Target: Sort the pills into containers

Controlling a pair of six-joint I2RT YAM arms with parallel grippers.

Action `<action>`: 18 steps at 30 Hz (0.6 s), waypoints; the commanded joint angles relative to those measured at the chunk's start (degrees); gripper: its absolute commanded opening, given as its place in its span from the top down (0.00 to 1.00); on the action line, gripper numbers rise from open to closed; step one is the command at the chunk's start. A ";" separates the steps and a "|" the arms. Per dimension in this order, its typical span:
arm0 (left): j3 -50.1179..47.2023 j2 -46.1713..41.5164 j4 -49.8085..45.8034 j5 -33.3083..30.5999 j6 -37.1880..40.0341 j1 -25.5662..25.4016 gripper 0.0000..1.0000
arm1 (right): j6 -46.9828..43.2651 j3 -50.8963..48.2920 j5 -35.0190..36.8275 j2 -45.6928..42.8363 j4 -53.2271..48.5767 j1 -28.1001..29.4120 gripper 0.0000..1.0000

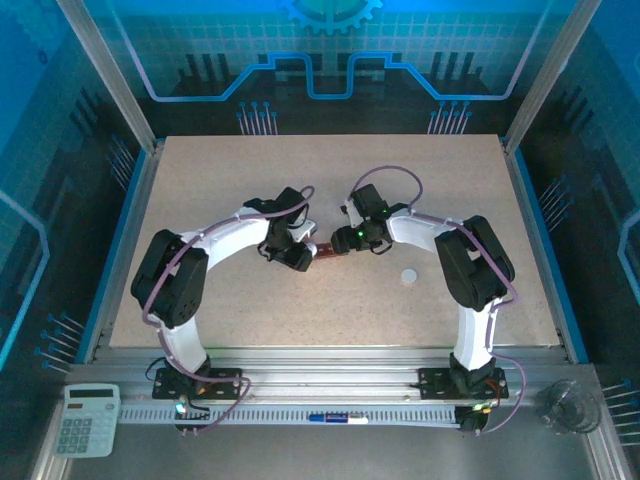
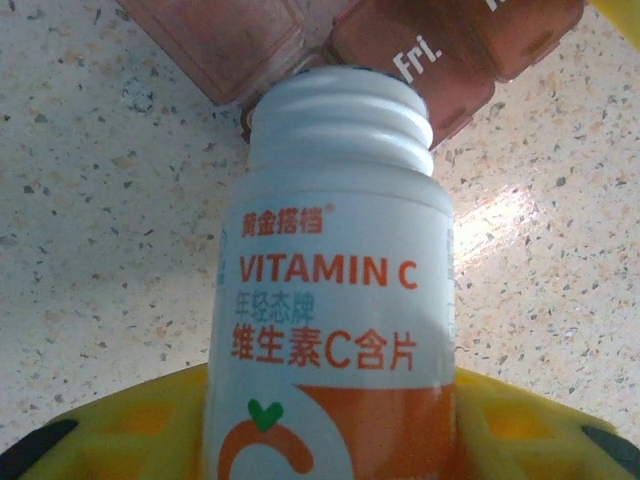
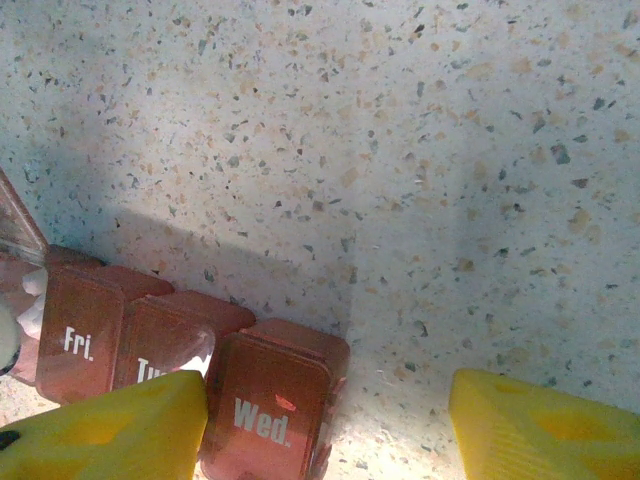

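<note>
Speckled counter [image 1: 300, 180] inside the blue-lit enclosure carries the containers [image 3: 265, 405] near its middle, between both arms. Your left jaws are closed around the vitamin bottle [image 2: 335, 290], which has no cap and is tilted with its mouth just over the strip. Your right jaws stand open with the strip's Wed. end between them; one finger [image 3: 110, 430] is at the closed lids beside the one marked Wed. One end compartment is open and seems to contain some white pills [image 3: 30, 300]. I judge the filling is only begun, and the closed compartments are left. The white cap [image 1: 409, 275] lies apart on the counter.
</note>
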 commanded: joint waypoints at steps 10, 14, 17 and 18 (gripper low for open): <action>-7.46 -7.74 9.31 3.87 -2.50 0.46 1.00 | 0.92 -0.54 -0.32 1.85 -1.36 0.77 0.34; -8.07 -8.21 9.69 3.99 -2.82 0.43 1.00 | 1.09 -0.54 -0.42 1.88 -1.36 0.77 0.34; -8.40 -8.52 9.86 4.13 -3.06 0.43 1.00 | 1.16 -0.63 -0.46 1.72 -1.26 0.76 0.34; -8.59 -8.69 9.99 4.12 -3.20 0.42 1.00 | 1.28 -0.63 -0.50 1.80 -1.19 0.76 0.34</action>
